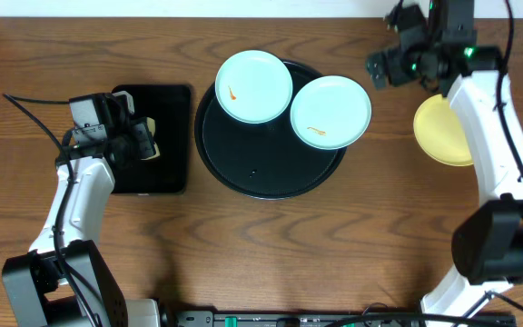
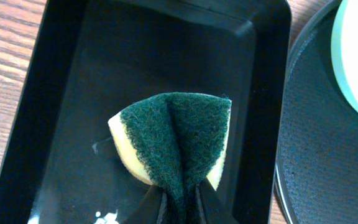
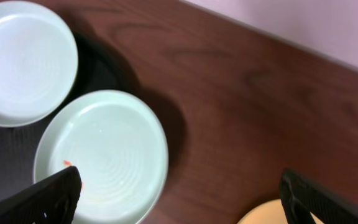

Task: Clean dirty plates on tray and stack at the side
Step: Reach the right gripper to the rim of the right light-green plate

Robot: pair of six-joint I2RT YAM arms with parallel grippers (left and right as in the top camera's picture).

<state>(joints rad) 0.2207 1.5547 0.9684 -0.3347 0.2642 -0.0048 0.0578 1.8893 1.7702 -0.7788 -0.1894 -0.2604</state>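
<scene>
At the left gripper (image 2: 179, 193), the two fingers are clenched on the lower edge of a sponge (image 2: 179, 137), green scouring face folded upward, yellow body beneath. Whether it rests on the rectangular black tray (image 2: 135, 56) or hangs just above it cannot be told. Just beyond that tray's right rim lies the round black tray (image 1: 261, 173). On it sits the left turquoise plate (image 1: 254, 86), orange smear toward its left side; it lies to the right of the sponge and somewhat farther back on the table (image 1: 25, 109). Judgement: the left arm is the nearer one for a wiping pass. Next across sits the right turquoise plate (image 1: 330, 111), smear near its front edge, overhanging the round tray's rim. Farthest, the right gripper (image 3: 179, 180) hovers with fingers spread wide and empty, between that plate and the yellow plate (image 1: 436, 132), which lies on the bare table, off the tray.
</scene>
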